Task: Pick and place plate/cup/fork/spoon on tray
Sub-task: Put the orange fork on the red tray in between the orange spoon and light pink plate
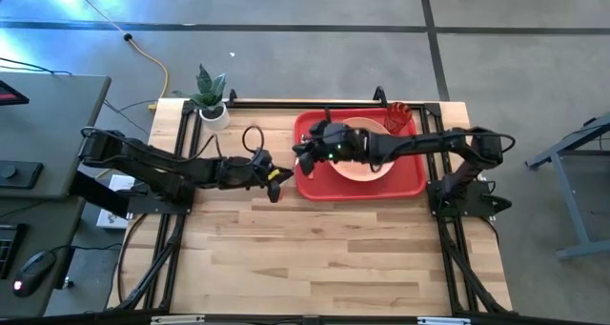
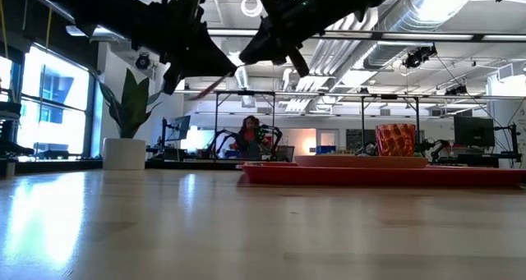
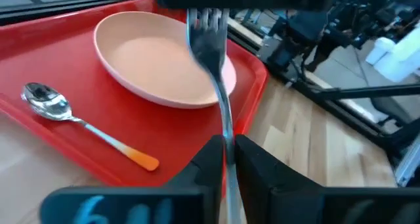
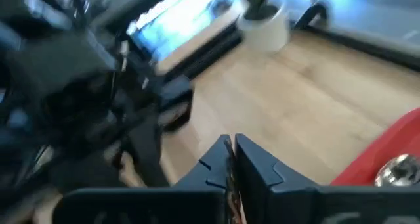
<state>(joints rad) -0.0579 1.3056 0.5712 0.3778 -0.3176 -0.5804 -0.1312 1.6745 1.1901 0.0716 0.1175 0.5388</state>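
Fork (image 3: 220, 86) pinched in left hand (image 3: 228, 159); spoon (image 3: 79, 122) seen by both wrist cams.

You have the tray (image 1: 412, 178) at the table's (image 1: 334, 258) far right. On it sit the plate (image 1: 367, 166) in the middle, the cup (image 1: 398, 116) at the far right corner, and the spoon (image 3: 79, 122) near the left rim. The fork (image 3: 216, 73) is held just left of the tray, off the table. The plant (image 1: 210, 98) stands well left of the tray, at the far edge.
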